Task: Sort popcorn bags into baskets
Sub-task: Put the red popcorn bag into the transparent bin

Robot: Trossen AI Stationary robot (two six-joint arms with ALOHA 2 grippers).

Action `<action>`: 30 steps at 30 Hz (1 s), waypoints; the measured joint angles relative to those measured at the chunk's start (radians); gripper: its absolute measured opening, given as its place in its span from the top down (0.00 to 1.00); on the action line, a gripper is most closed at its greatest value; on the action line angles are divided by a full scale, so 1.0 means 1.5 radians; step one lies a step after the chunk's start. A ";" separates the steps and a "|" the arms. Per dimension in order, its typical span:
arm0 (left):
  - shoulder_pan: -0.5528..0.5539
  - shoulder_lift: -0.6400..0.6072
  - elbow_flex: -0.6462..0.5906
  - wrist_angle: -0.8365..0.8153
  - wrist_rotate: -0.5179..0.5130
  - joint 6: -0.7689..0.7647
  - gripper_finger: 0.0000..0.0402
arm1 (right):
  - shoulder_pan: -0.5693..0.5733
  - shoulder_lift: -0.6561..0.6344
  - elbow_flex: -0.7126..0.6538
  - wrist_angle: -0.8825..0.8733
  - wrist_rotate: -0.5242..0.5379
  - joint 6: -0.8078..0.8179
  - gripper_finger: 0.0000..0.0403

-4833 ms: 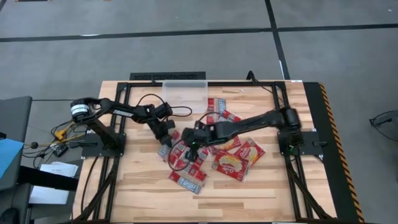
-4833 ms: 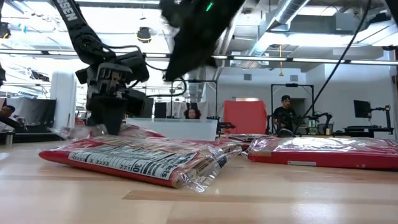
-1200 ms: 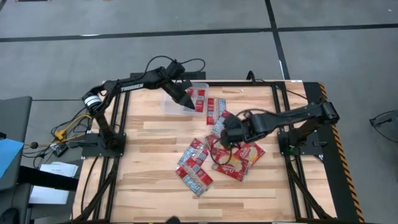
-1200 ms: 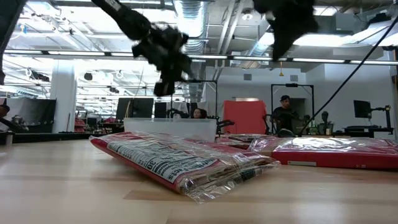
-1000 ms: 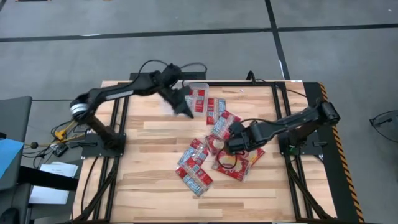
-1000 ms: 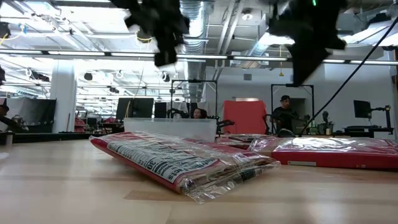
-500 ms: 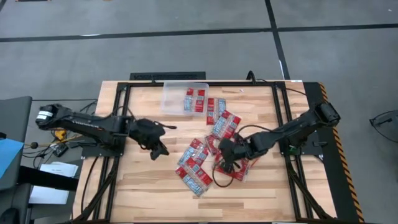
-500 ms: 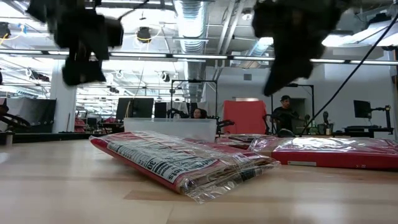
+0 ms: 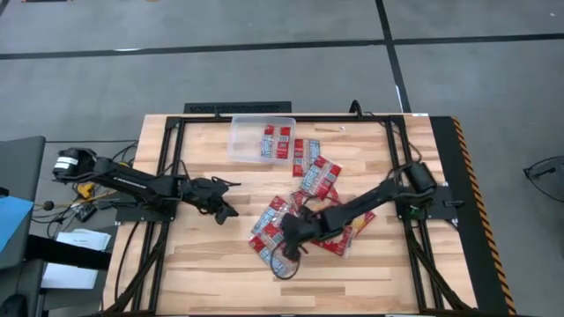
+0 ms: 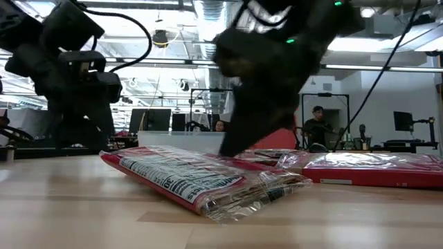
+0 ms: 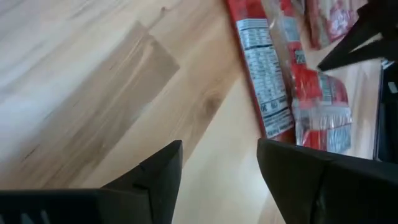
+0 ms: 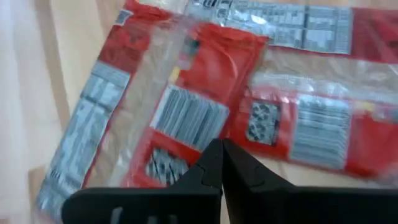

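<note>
The clear basket (image 9: pixel 247 139) stands at the table's far edge with one narrow popcorn bag (image 9: pixel 278 141) lying flat in it. Several more red popcorn bags (image 9: pixel 319 176) lie in a loose, overlapping pile mid-table. My left gripper (image 11: pixel 219 149) stands open and low over bare wood to the pile's left (image 9: pixel 227 211), nothing between its fingers. My right gripper (image 12: pixel 221 148) is shut, its tips right above the printed back of a narrow bag (image 12: pixel 186 112) at the pile's near-left end (image 9: pixel 284 239). My right gripper points its shut fingers down at the narrow bag's back (image 12: pixel 205 134), which lies flat on the table among the others. Whether the tips touch the bag, I cannot tell.
Black frame rails (image 9: pixel 264 118) and cables run along the table's far and side edges. Bare wood (image 9: pixel 203 264) lies at the near left. In the low view a large bag (image 10: pixel 367 169) lies at the right, and people (image 10: pixel 317 128) sit in the room beyond.
My left gripper has left the basket and swung toward the table's near-left, coming down low over the wood; the narrow bag it carried now lies in the basket. My right gripper has moved toward the near-left end of the pile and gone down onto it.
</note>
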 joint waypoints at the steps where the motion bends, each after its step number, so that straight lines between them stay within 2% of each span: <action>1: 0.000 0.017 0.003 0.009 0.000 0.001 0.51 | 0.000 0.016 0.018 -0.017 0.001 0.000 0.95; 3: 0.000 0.043 0.000 0.006 0.013 0.002 0.49 | 0.000 0.044 0.054 -0.045 0.004 0.000 0.97; 8: 0.001 0.147 0.002 0.103 0.043 -0.008 0.40 | 0.000 0.061 0.100 -0.113 0.008 -0.006 0.96; 15: 0.013 0.237 0.003 0.240 0.054 -0.043 0.28 | 0.006 0.017 0.105 -0.196 0.050 -0.005 0.93; 24: 0.038 0.241 0.004 0.270 0.079 -0.054 0.28 | -0.004 0.040 0.101 -0.204 0.054 -0.032 0.96; 30: 0.040 0.242 0.003 0.271 0.080 -0.054 0.29 | -0.030 0.062 0.094 -0.143 0.039 -0.087 0.94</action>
